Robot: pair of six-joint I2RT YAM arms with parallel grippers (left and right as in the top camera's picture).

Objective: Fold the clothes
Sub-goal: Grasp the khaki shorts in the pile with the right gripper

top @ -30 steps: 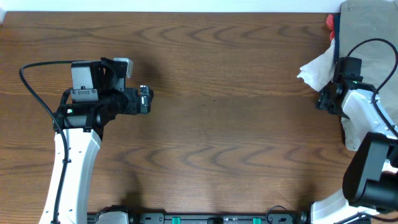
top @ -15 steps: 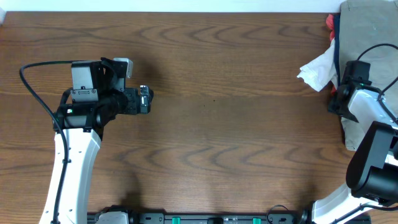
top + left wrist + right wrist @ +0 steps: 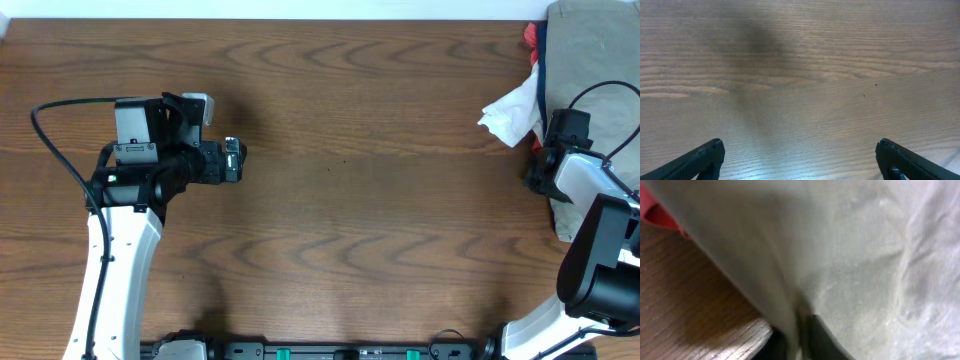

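Observation:
The clothes (image 3: 590, 50) are khaki grey-green shorts, lying wrinkled at the far right of the table and partly cut off by the frame. My right gripper (image 3: 537, 178) sits at their left edge. In the right wrist view its jaws (image 3: 801, 330) are shut on a fold of the clothes (image 3: 850, 255), which fills most of that picture. My left gripper (image 3: 236, 160) hovers over bare wood at the left, far from the clothes. It is open (image 3: 800, 152) with nothing between its fingers.
A crumpled white cloth (image 3: 510, 110) lies just left of the shorts, and a bit of red cloth (image 3: 531, 38) shows at their upper left, also seen in the right wrist view (image 3: 655, 212). The brown wooden table (image 3: 360, 200) spans the middle.
My right gripper moved a little right and down onto the edge of the shorts and went from open to shut on the fabric. The left arm has not moved.

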